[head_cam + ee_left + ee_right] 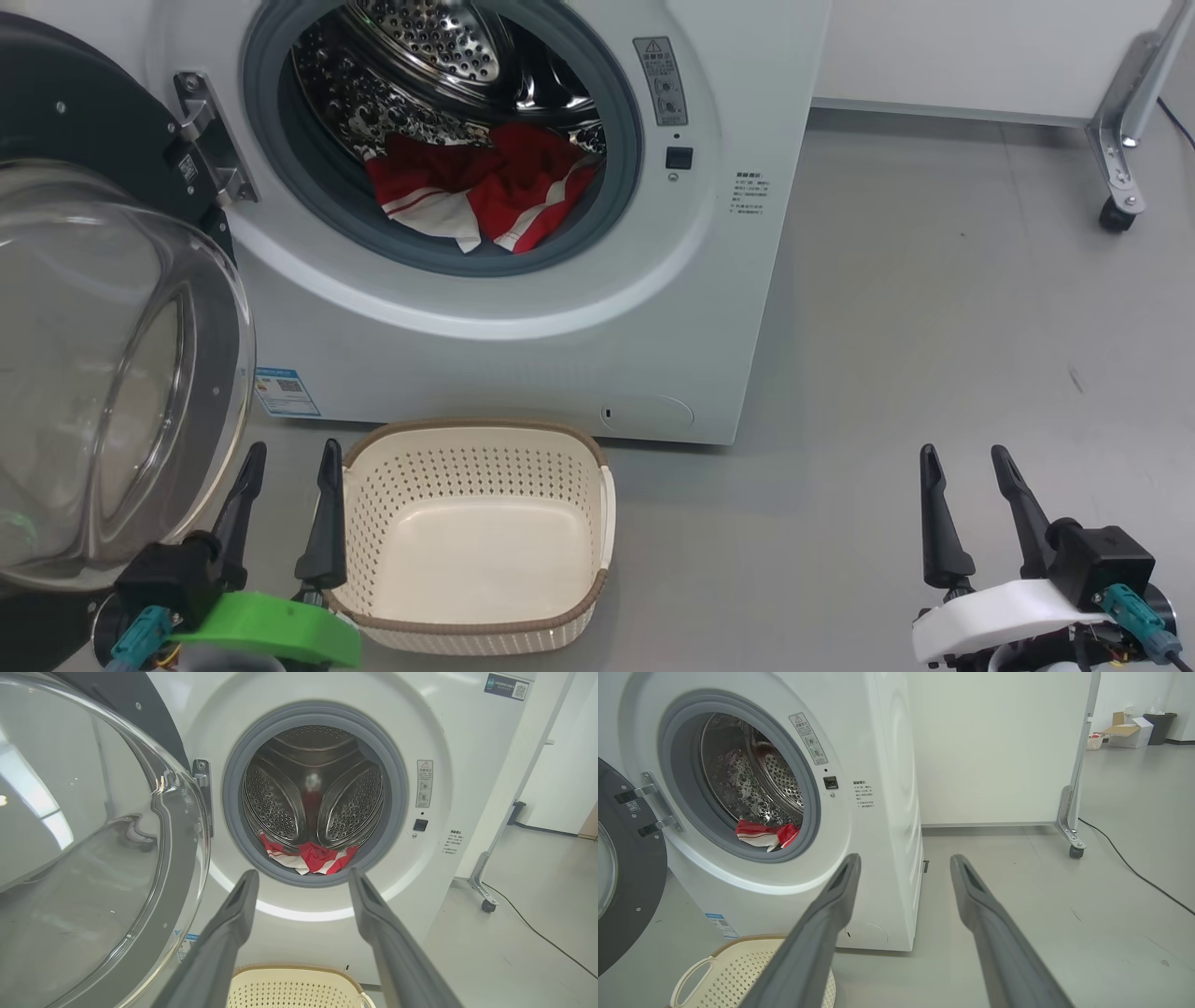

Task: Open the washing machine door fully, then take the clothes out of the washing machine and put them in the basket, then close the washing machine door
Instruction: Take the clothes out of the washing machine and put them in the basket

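Note:
The white washing machine (579,308) stands ahead with its door (103,364) swung wide open to the left, the glass porthole bulging toward me. Red clothes (485,191) with white stripes lie at the front of the steel drum, also seen as the clothes (310,857) and the clothes (766,834). The cream basket (481,439) sits empty on the floor in front of the machine. My left gripper (291,457) is open beside the basket's left rim. My right gripper (966,462) is open over bare floor to the right, holding nothing.
A white partition on a metal leg with a caster (1116,215) stands at the back right. A black cable (1134,870) runs along the floor beyond it. Grey floor (934,308) stretches to the right of the machine.

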